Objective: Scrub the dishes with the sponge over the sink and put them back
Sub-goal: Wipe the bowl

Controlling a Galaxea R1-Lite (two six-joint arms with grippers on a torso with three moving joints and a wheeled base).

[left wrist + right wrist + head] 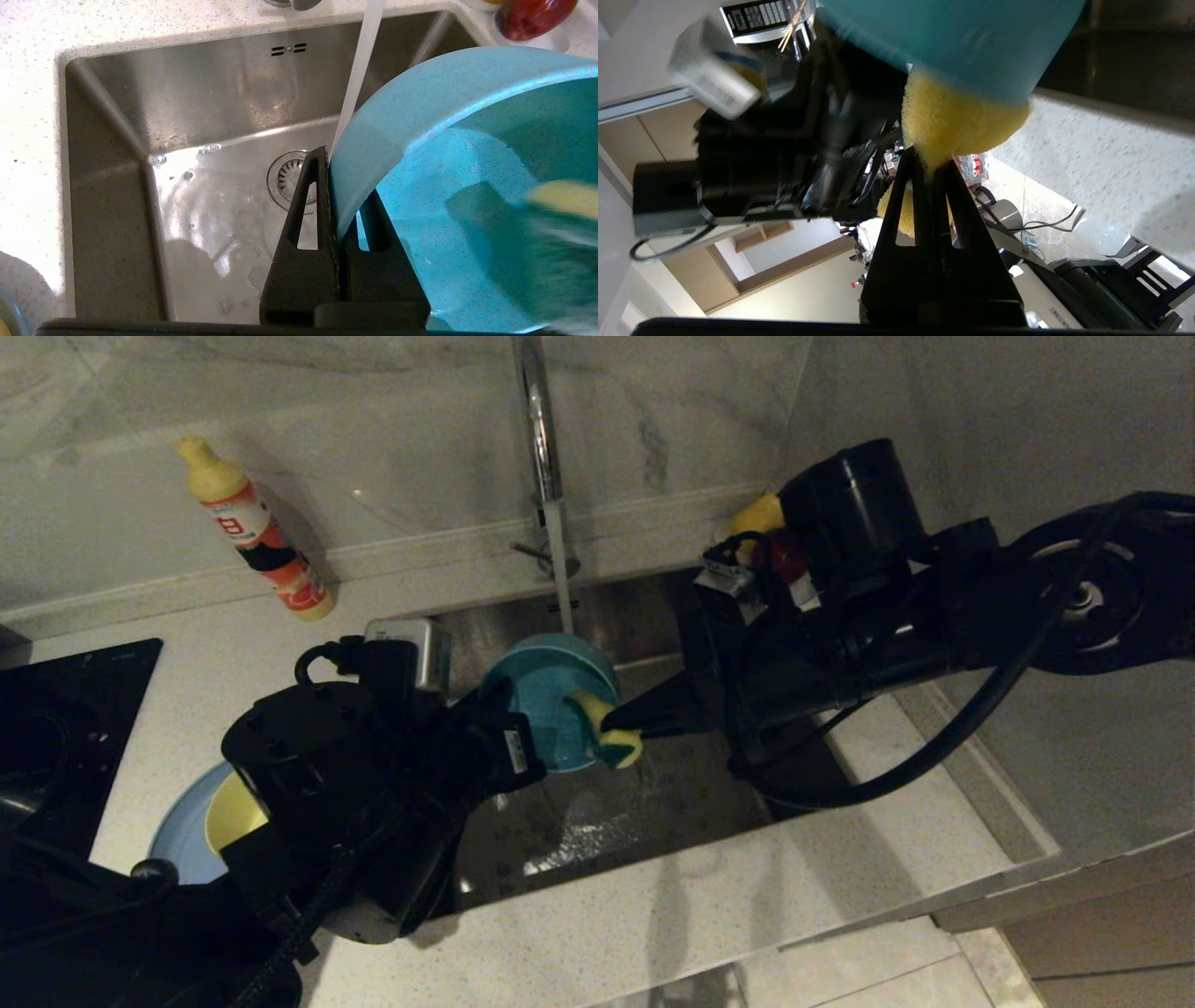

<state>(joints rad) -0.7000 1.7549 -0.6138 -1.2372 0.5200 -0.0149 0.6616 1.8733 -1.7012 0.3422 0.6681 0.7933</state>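
A black cooktop [65, 728] sits at the far left of the pale speckled counter [653, 915], with a yellow-capped dish-soap bottle [257, 532] standing upright in front of the marble backsplash behind it. Beside the cooktop, a periwinkle-blue plate [177, 840] rests on the counter with the yellow bowl [229, 812] stacked in it, both partly hidden behind the left arm. The left gripper [337, 205] reaches over the stainless-steel sink [196, 102], its fingers clamped tight on the rim of the teal-blue bowl [541, 691], one finger outside the wall and one inside; the bowl is held on edge above the basin, its inside turned toward the right arm. A stream of water [359, 70] falls from the tall chrome faucet [541, 448] just behind the bowl's rim and splashes on the wet sink floor near the round drain strainer [287, 175]. From the right, the right gripper [930, 163] has its fingers pinched fully together on the sponge [611, 728], yellow with a dark green scouring layer, which is pressed against the bowl's lower rim and inner face. Behind the right arm, at the back corner of the counter, a yellow fruit [758, 513] and a red fruit [532, 16] lie side by side.
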